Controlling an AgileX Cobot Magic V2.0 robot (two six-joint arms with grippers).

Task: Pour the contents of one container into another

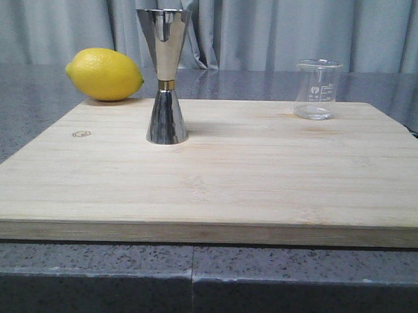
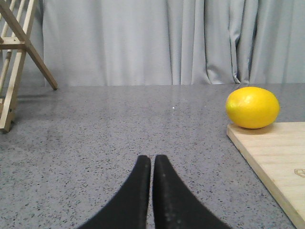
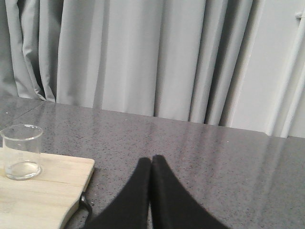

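Well apart from closed right claw (image 3: pixel 151 164): small clear glass beaker (image 3: pixel 21 151); closed left claw (image 2: pixel 152 164) too; tall steel jigger (image 1: pixel 165 76) unseen by either wrist.

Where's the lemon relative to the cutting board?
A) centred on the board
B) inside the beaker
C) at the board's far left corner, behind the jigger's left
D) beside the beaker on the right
C: the lemon sits at the far left corner of the cutting board, left of the jigger, far from the beaker.
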